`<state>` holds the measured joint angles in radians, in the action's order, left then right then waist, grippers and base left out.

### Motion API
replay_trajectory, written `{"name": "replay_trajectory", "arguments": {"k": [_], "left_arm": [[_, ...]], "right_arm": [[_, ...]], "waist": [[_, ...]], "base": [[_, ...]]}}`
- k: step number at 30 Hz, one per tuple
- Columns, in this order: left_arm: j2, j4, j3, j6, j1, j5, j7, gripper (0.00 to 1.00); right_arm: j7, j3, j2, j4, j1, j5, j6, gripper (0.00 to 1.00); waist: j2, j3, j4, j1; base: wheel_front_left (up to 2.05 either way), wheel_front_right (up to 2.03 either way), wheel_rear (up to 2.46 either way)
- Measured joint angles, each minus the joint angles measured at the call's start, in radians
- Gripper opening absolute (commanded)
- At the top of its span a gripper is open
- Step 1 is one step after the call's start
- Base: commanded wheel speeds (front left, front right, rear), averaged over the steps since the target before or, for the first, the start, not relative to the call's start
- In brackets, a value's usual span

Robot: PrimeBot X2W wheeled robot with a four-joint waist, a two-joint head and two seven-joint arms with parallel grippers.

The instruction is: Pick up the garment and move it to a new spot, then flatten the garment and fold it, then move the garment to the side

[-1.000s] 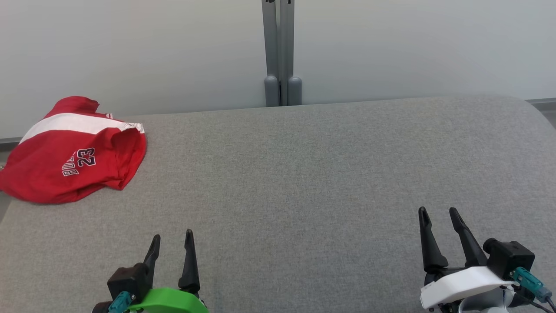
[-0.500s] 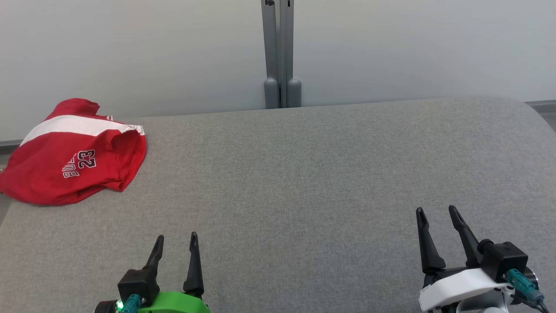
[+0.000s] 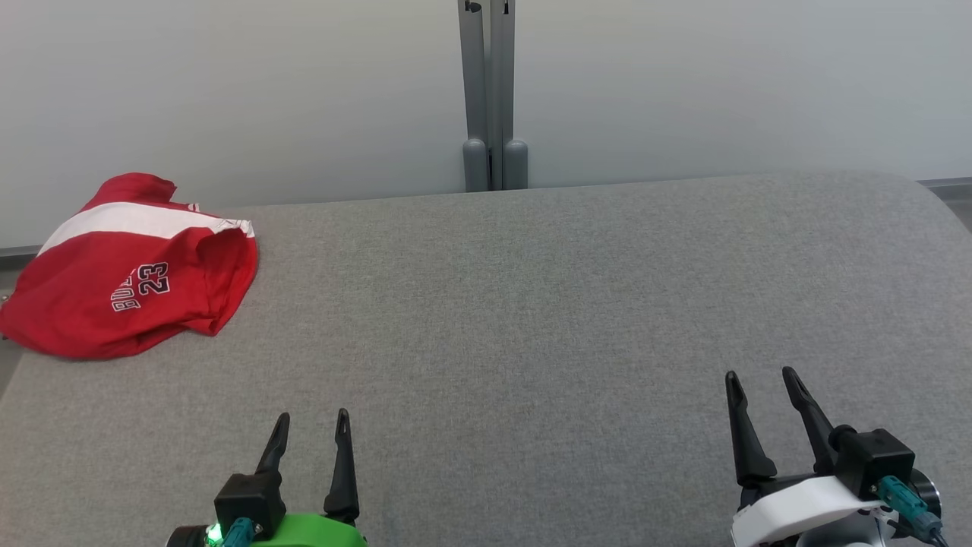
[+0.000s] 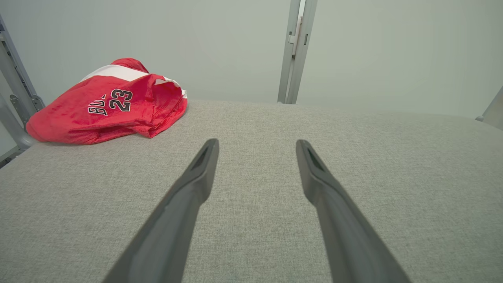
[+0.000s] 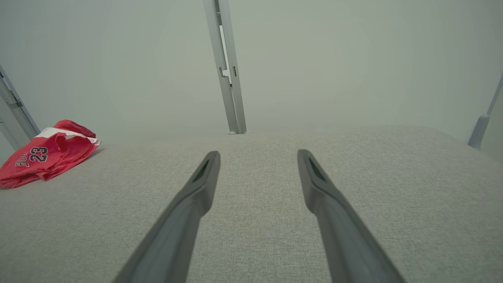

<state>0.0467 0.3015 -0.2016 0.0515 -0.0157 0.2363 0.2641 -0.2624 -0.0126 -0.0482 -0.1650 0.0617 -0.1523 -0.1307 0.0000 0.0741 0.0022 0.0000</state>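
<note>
The garment (image 3: 125,285) is a red jersey with a white stripe and the number 23, lying crumpled at the far left corner of the grey table (image 3: 531,319). It also appears at upper left in the left wrist view (image 4: 106,112) and far left in the right wrist view (image 5: 43,155). My left gripper (image 3: 313,420) stands open near the front edge, well short of the garment. My right gripper (image 3: 761,377) is open at the lower right with nothing between its fingers. Both wrist views show empty gaps between the fingers (image 4: 196,173) (image 5: 198,184).
A grey metal post (image 3: 490,91) rises behind the table's far edge against a pale wall. Frame legs (image 4: 13,98) stand left of the garment. The table's right far corner is rounded (image 3: 926,194).
Both grippers have stayed in place. The garment has not moved; the camera shifted a little.
</note>
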Motion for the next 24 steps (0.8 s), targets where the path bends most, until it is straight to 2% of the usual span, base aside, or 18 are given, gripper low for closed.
{"name": "replay_trajectory", "arguments": {"k": [24], "left_arm": [[0.0, 0.017, -0.008, 0.0, 0.001, 0.009, 0.0, 1.0]], "right_arm": [[0.0, 0.005, 0.0, -0.031, -0.007, -0.004, 0.0, 1.0]], "waist": [[0.0, 0.001, 0.009, 0.0]], "base": [[0.0, 0.0, 0.0]]}}
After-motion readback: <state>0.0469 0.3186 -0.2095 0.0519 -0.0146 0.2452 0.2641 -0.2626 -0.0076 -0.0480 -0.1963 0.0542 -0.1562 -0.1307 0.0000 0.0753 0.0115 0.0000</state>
